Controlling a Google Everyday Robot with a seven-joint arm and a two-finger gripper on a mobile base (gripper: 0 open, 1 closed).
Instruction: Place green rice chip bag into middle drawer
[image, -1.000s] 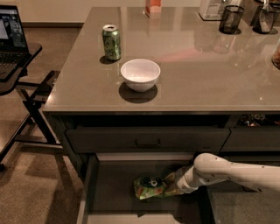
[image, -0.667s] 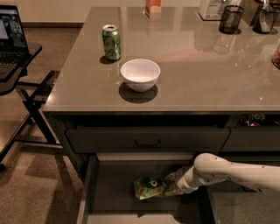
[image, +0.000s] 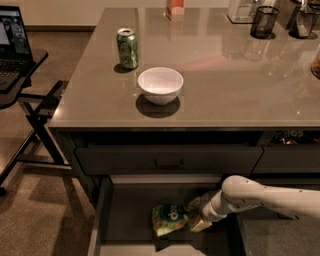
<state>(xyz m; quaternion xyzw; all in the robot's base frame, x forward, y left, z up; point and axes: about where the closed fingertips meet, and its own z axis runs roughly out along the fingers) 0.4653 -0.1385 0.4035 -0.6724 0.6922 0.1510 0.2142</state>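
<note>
The green rice chip bag (image: 170, 218) lies on the flat grey floor of the pulled-out middle drawer (image: 125, 215), below the counter. My gripper (image: 196, 215) reaches in from the right on a white arm (image: 260, 196), low inside the drawer at the bag's right end. Its two yellowish fingers (image: 199, 203) stand apart, one above and one below the bag's edge, and the bag rests on the drawer floor. The front part of the drawer is cut off by the frame's bottom edge.
On the grey counter (image: 240, 80) stand a green soda can (image: 127, 48) and a white bowl (image: 160, 85). The shallow top drawer with a dark bar handle (image: 168, 164) is closed above my arm. A black folding stand with a laptop (image: 15, 45) is at the left.
</note>
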